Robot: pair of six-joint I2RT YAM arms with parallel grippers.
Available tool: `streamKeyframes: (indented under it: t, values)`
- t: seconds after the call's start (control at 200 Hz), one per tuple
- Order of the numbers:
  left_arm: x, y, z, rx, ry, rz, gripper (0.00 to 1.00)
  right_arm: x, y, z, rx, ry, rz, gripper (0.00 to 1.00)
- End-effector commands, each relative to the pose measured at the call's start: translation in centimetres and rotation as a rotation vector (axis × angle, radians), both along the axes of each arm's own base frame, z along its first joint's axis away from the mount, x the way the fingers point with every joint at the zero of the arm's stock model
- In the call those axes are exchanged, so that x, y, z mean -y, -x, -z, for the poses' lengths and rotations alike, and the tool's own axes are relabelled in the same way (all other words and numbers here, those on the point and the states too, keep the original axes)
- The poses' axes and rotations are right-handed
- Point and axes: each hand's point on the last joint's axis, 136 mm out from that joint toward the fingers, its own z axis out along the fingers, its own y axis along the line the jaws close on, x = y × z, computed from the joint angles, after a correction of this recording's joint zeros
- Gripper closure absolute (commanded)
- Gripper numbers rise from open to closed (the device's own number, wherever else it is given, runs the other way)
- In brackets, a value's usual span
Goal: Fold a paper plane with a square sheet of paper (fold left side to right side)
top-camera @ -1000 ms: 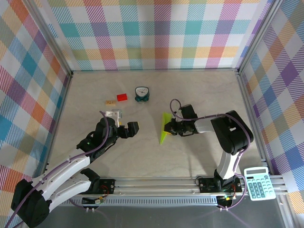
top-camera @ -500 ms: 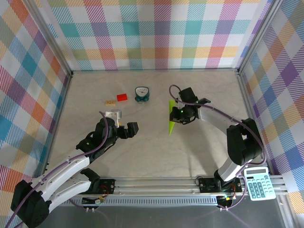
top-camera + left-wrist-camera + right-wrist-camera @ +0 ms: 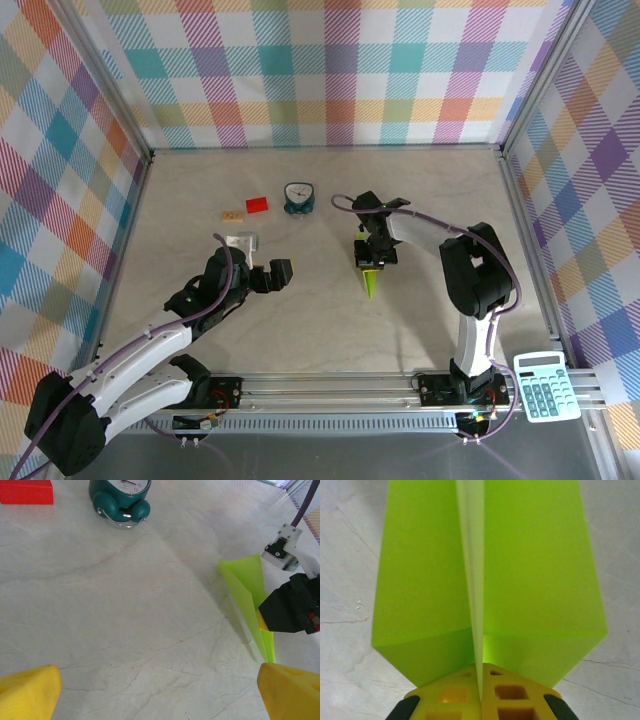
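**Item:** plane (image 3: 370, 284), a folded dart with its wings spread either side of an upright keel.
**Location:** right of the clock (image 3: 298, 197) and nearer you, nose toward the arm bases.
**Hold:** the right gripper (image 3: 481, 696) pinches the keel around mid-length.
**Left gripper** (image 3: 262, 268): fingers spread wide and empty, left of the clock and nearer you.
**Handling:** lower the plane level, and ease your grip only once the keel rests. Keep the left arm apart.
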Motion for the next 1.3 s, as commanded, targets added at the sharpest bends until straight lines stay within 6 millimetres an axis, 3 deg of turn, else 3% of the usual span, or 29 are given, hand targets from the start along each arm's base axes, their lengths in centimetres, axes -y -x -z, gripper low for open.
streamKeyframes:
  t: [0.0, 0.27, 0.525, 0.83, 1.015, 1.295]
  values:
    - [-0.2, -0.4, -0.6, -0.001, 0.003, -0.009, 0.0, -0.1, 0.0, 0.3, -0.015, 0.016, -0.008, 0.93]
    - [0.0, -0.4, -0.7, -0.002, 0.006, -0.006, 0.0, -0.6, 0.0, 1.9, -0.032, 0.018, 0.002, 0.9]
    - [-0.2, -0.4, -0.6, -0.001, 0.002, -0.009, 0.0, -1.3, 0.1, 1.4, -0.017, 0.005, -0.015, 0.81]
    - [-0.3, -0.3, -0.3, -0.007, -0.001, -0.011, 0.0, -0.8, -0.1, 2.8, -0.006, 0.061, 0.006, 0.81]
    - [-0.4, -0.2, -0.4, -0.006, -0.002, -0.014, 0.0, 0.6, -3.1, 2.6, 0.087, 0.167, 0.069, 0.66]
    - [-0.4, -0.2, -0.3, -0.008, -0.004, -0.015, 0.0, 2.7, -8.9, 2.4, 0.164, 0.249, 0.186, 0.58]
